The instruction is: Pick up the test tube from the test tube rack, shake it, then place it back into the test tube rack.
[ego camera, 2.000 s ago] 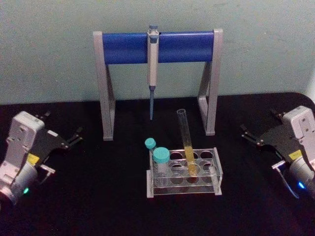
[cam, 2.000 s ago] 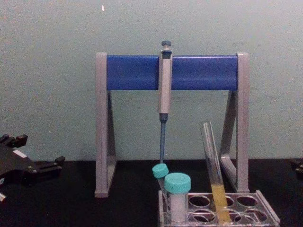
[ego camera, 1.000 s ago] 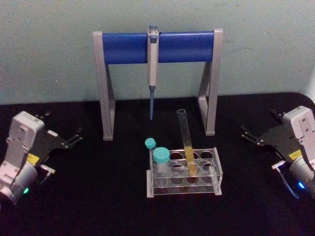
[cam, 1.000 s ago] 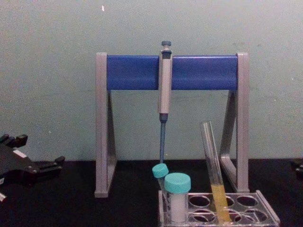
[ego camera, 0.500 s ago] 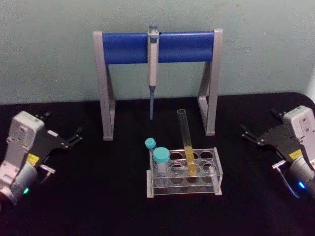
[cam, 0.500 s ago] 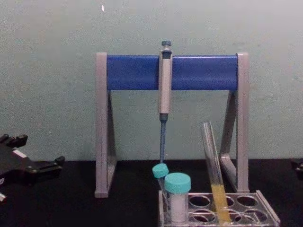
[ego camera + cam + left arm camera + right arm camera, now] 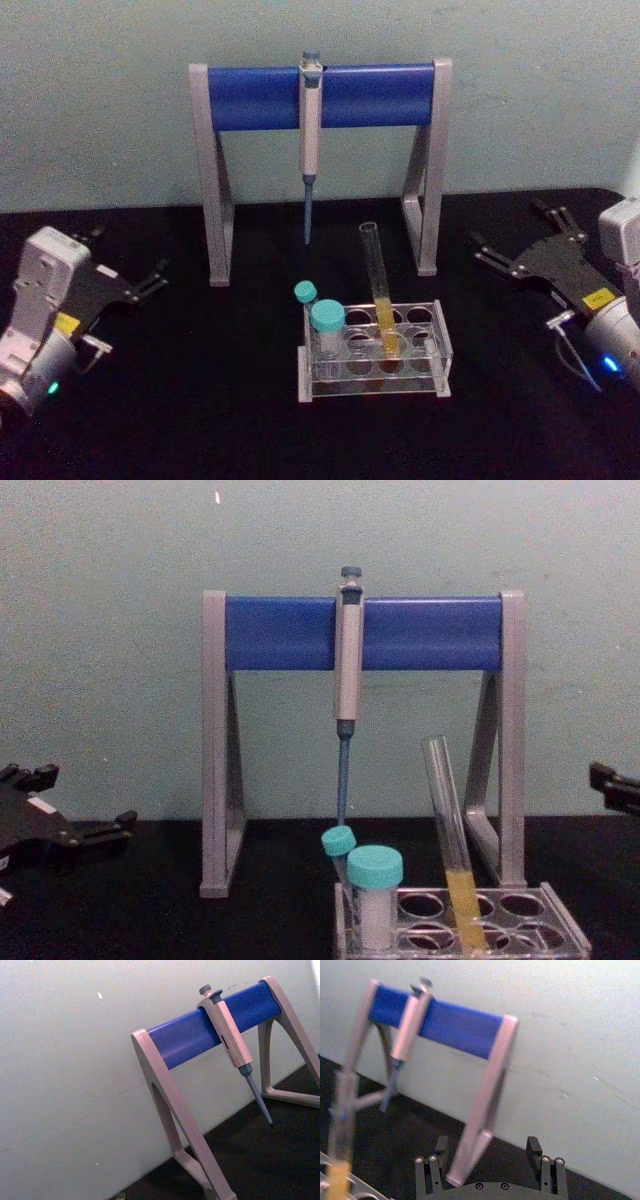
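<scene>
1. The test tube (image 7: 378,285) leans in the test tube rack (image 7: 440,345) mid-table (image 7: 200,400), with open table on both sides.
2. Your right pincer (image 7: 505,225), spread open, has advanced toward the rack; your left pincer (image 7: 130,250), apparently released too, stays parked.

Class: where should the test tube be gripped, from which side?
Probably its bare upper glass: the test tube leans above the rack. Come from the robot's right with the open right gripper; teal-capped vials crowd its left, where the left gripper sits parked.
</scene>
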